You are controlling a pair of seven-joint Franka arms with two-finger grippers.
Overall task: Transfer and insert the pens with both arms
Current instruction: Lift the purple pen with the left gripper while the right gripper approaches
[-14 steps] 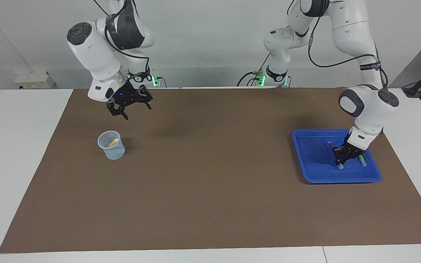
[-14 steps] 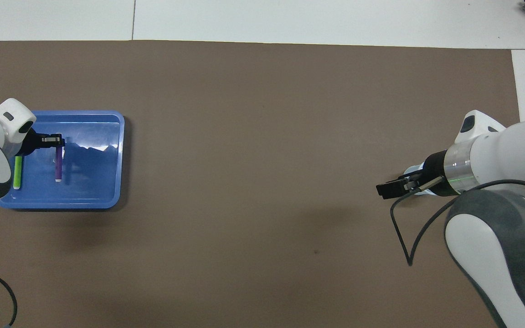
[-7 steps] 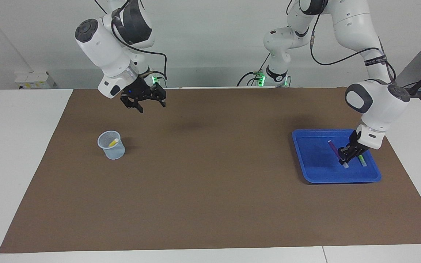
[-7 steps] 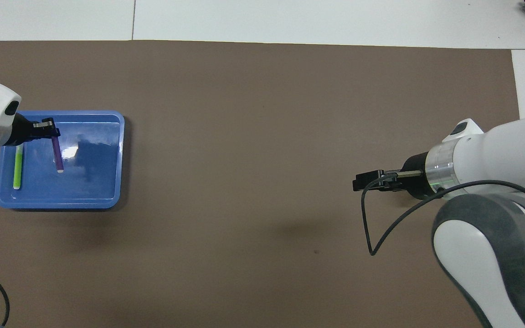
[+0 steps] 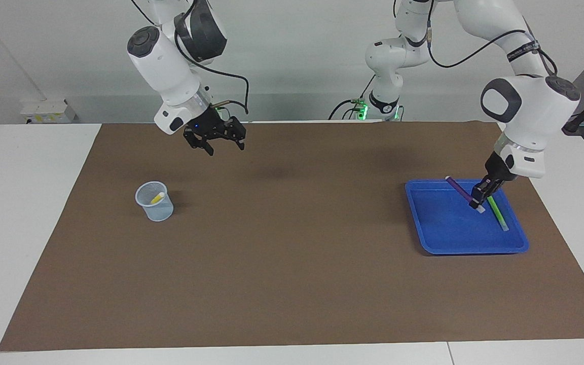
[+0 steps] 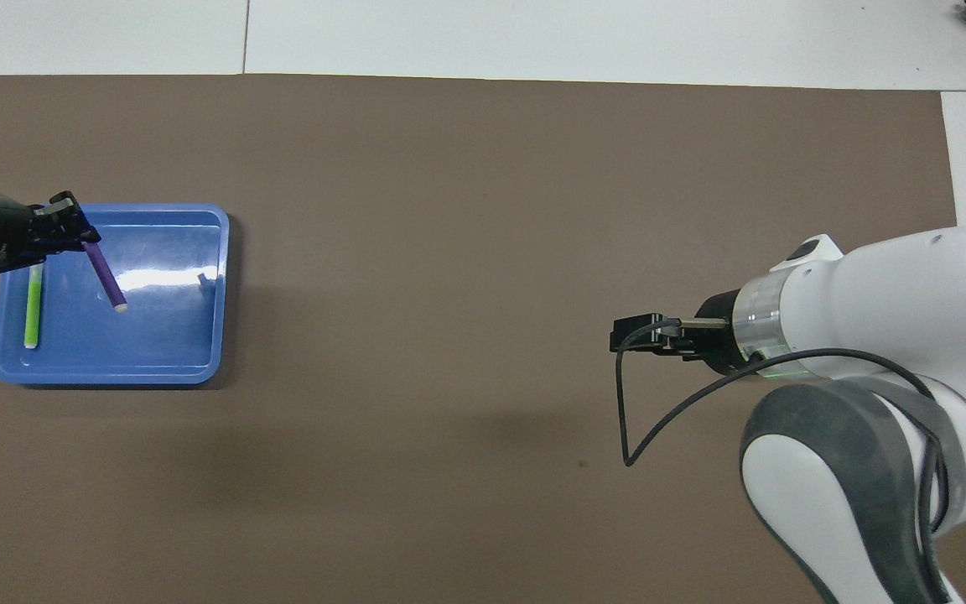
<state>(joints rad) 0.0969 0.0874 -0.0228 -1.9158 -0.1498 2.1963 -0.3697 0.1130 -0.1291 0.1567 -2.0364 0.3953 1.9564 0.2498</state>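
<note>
My left gripper (image 5: 476, 199) is shut on the purple pen (image 5: 458, 189) near its pale end and holds it tilted in the air over the blue tray (image 5: 467, 249). The overhead view shows the same left gripper (image 6: 79, 238), purple pen (image 6: 106, 277) and tray (image 6: 106, 375). The green pen (image 5: 498, 213) lies flat in the tray, and also shows in the overhead view (image 6: 32, 312). The yellow pen (image 5: 157, 197) stands in a clear cup (image 5: 155, 205). My right gripper (image 5: 223, 147) is open and empty, in the air over the mat, also seen from overhead (image 6: 627, 334).
A brown mat (image 5: 292, 284) covers the table between the cup and the tray. The white base of my left arm, with green lights (image 5: 384, 96), stands at the robots' edge of the table. From overhead, my right arm hides the cup.
My left gripper has lifted the purple pen off the tray floor and raised it. My right gripper has moved from near the cup toward the table's middle.
</note>
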